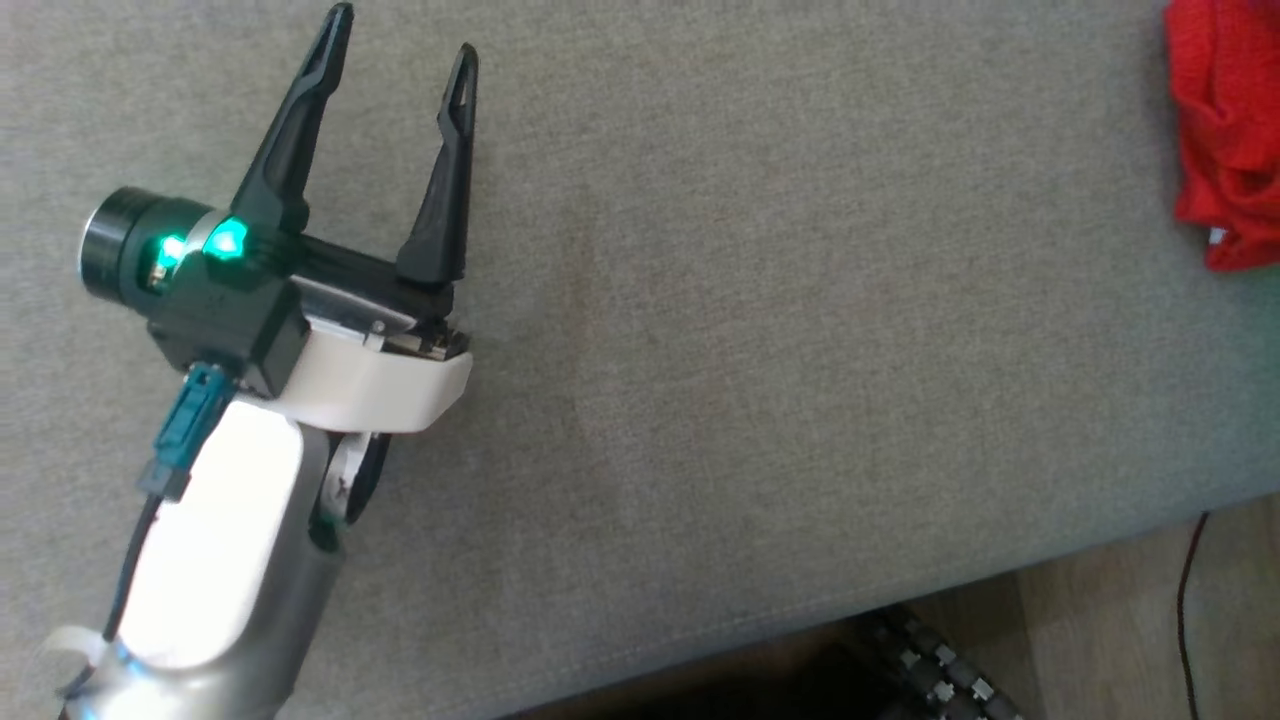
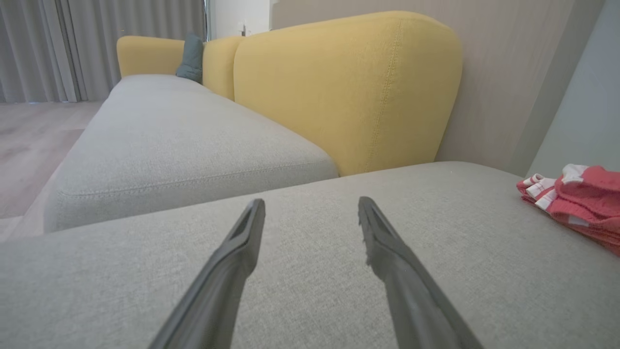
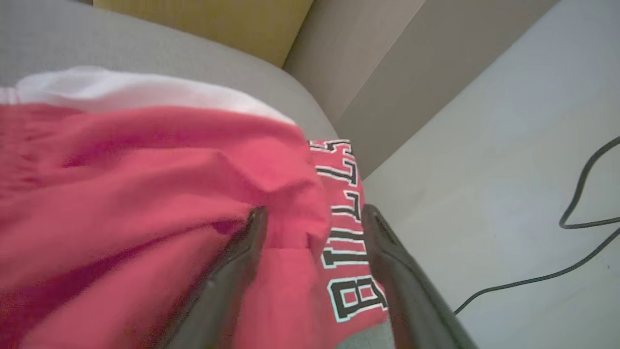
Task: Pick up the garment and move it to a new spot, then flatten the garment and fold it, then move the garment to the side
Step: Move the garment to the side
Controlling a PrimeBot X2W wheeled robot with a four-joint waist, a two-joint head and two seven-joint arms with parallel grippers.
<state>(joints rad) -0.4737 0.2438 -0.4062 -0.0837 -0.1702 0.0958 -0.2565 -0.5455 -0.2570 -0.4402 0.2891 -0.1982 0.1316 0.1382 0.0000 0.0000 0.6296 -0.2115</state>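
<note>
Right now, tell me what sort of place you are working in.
Probably a home living room: a sofa with grey seats and yellow backrests, long curtains at the far end, and a wood-look floor. The red garment lies on the seat.

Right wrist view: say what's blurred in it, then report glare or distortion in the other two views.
Right wrist view: the garment smears with motion blur at left, while its lettering reads sharper. Head view: the pale forearm is blown out by glare. Left wrist view: sharp, evenly lit, the sofa stretched by the wide lens.
</note>
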